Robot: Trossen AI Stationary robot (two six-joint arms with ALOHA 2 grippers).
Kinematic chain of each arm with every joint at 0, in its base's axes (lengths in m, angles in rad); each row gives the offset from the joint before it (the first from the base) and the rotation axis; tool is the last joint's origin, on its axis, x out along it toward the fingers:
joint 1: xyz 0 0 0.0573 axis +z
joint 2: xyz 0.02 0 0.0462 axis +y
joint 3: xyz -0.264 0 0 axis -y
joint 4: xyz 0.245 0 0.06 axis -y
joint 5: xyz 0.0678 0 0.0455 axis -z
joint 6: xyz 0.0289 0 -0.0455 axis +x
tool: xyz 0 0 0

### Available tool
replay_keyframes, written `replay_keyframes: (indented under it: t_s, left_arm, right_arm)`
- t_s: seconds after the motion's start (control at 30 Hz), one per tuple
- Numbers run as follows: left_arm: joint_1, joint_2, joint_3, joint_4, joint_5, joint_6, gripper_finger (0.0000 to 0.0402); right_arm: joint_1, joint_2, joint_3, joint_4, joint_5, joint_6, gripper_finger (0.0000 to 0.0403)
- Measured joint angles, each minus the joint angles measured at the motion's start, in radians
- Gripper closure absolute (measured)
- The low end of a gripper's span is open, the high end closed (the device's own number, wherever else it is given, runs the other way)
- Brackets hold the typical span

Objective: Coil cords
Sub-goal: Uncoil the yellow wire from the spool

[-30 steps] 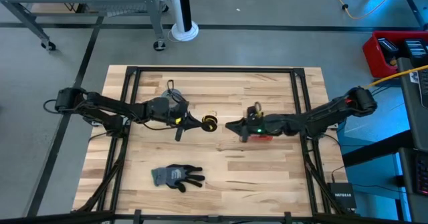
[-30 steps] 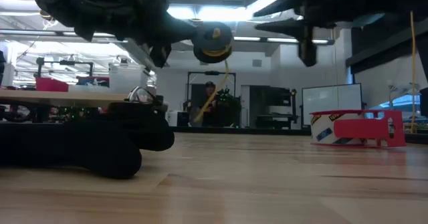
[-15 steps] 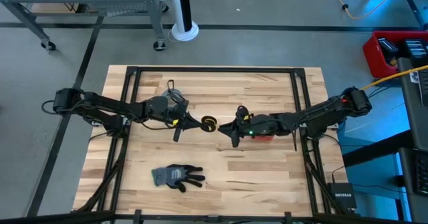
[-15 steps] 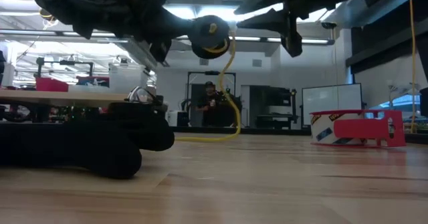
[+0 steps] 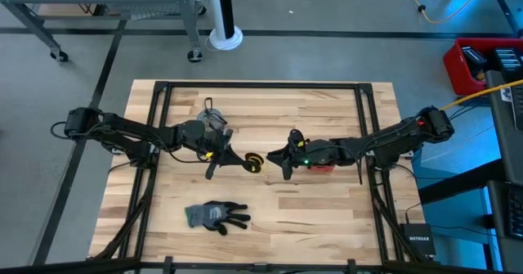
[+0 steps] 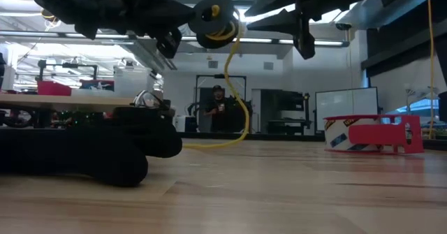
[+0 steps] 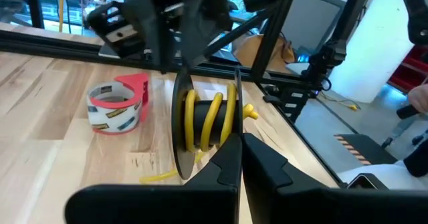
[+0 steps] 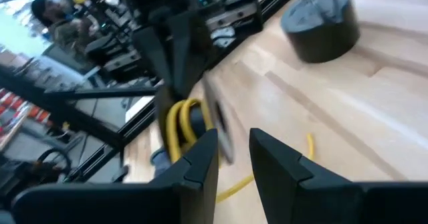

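A black spool [image 5: 255, 161] wound with the yellow cord [image 7: 207, 117] hangs above the table's middle. My left gripper [image 5: 239, 158] is shut on it. From the spool the yellow cord [image 6: 237, 94] hangs slack, and its loose end lies on the table [image 6: 209, 144]. My right gripper [image 5: 278, 156] is open and empty just right of the spool, at the same height, and it also shows in the low view [image 6: 290, 24]. I do not see the black cord. My left gripper pinches the rim of one spool flange [image 7: 237, 120] between its two fingers [image 7: 224, 167]. The fingers come level from the table's left. The spool is lifted clear of the table with its axis about level, and the cord trails below it.
A red tape roll [image 5: 322, 167] lies under my right arm and also shows in the low view [image 6: 370, 133]. A dark grey roll [image 8: 321, 20] stands farther left. A grey and black glove [image 5: 216, 215] lies near the front edge. Black frame rails [image 5: 155, 119] run along the table's sides.
My left gripper has carried the spool a little toward the table's near edge. My right gripper has gone left toward the spool and turned about its wrist. More yellow cord now hangs from the spool, and its end has dropped onto the table.
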Motion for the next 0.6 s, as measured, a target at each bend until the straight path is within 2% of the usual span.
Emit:
replay_keyframes:
  t_s: [0.4,0.6]
  left_arm:
    - [0.000,0.000,0.000,0.024,0.000,-0.003,0.0401]
    - [-0.002,0.000,0.000,0.022,0.000,-0.003,0.0401]
  right_arm:
    - [-0.021,0.000,0.000,0.056,-0.017,-0.047,0.0313]
    - [-0.055,0.000,0.000,0.069,-0.075,-0.046,0.0313]
